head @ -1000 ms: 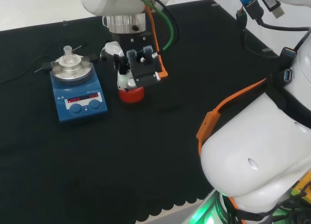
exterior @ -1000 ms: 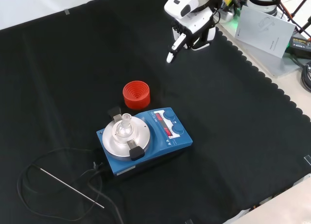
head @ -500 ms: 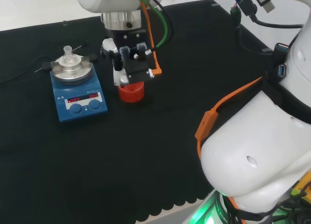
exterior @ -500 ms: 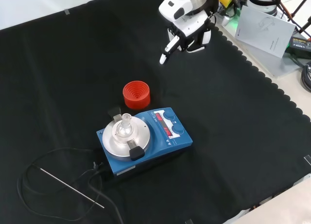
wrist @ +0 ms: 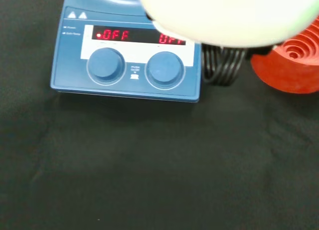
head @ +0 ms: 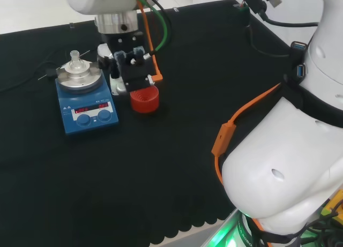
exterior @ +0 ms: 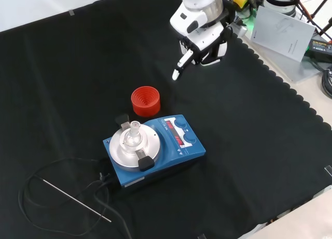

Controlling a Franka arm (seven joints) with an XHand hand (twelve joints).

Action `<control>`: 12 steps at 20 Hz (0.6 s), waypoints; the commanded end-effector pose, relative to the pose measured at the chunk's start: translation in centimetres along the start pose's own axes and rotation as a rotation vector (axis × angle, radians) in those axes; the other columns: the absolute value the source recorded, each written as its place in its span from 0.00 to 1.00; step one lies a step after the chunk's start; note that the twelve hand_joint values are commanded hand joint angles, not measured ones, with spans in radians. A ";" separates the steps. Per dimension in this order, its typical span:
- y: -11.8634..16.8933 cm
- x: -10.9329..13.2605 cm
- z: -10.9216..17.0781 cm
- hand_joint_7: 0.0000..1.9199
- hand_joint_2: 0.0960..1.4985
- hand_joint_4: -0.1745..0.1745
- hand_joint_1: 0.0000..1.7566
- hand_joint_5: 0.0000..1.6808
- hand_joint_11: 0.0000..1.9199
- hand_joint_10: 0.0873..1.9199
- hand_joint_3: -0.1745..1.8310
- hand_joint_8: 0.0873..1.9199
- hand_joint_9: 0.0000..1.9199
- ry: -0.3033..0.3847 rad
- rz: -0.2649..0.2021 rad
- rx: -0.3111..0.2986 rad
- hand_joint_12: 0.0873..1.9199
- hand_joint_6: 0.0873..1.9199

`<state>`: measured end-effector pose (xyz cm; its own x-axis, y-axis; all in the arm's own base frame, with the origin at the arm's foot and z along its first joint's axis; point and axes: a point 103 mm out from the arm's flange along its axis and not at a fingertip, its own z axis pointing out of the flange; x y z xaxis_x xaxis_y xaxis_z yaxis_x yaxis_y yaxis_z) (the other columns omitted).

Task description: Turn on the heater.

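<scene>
1. The heater [exterior: 155,148], a blue box with a round metal plate on top, sits near the middle of the cloth [exterior: 249,145] in the front view. Its two round knobs [wrist: 105,64] face the side the arm comes from, under a red display.
2. A small glass flask [exterior: 134,131] stands on the plate, held between two black clamps.
3. Just beside the heater is a red ribbed ring [exterior: 145,101], lying between the heater and the hand in the front view. A black cable and a thin metal rod [exterior: 77,200] trail off the far side.
4. The hand [exterior: 199,34] hangs above the cloth, well apart from the knobs, holding nothing. One finger [exterior: 179,70] sticks out straight and points down, while the others look tucked back.
5. From where I stand, the knobs are untouched, so the heater isn't switched on yet.
6. The risk, I'd say, is the approach: coming in low could knock the red ring, and overshooting could catch a clamp or the flask. The two knobs sit close together, so a slightly off aim could land on the wrong one.
</scene>
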<state>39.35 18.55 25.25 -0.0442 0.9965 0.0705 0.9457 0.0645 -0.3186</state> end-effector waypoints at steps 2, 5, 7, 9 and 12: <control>0.3 1.8 0.0 0.80 0.24 0.26 0.88 0.16 0.70 0.81 0.74 0.92 0.85 -0.021 -0.021 0.017 0.68 0.14; 0.2 2.3 -0.1 0.80 0.24 0.26 0.88 0.16 0.70 0.81 0.74 0.92 0.85 -0.027 -0.023 0.021 0.68 0.15; 0.2 2.3 -0.1 0.80 0.24 0.26 0.88 0.16 0.70 0.81 0.74 0.92 0.85 -0.026 -0.024 0.024 0.68 0.15; 0.0 2.5 0.1 0.81 0.24 0.26 0.88 0.16 0.70 0.81 0.74 0.92 0.85 -0.031 -0.024 0.031 0.68 0.15; -0.5 3.4 0.7 0.81 0.24 0.26 0.88 0.16 0.71 0.81 0.74 0.92 0.85 -0.038 -0.032 0.043 0.69 0.16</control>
<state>39.19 21.17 25.29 -0.0787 0.9956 0.0501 0.9339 0.0912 -0.3457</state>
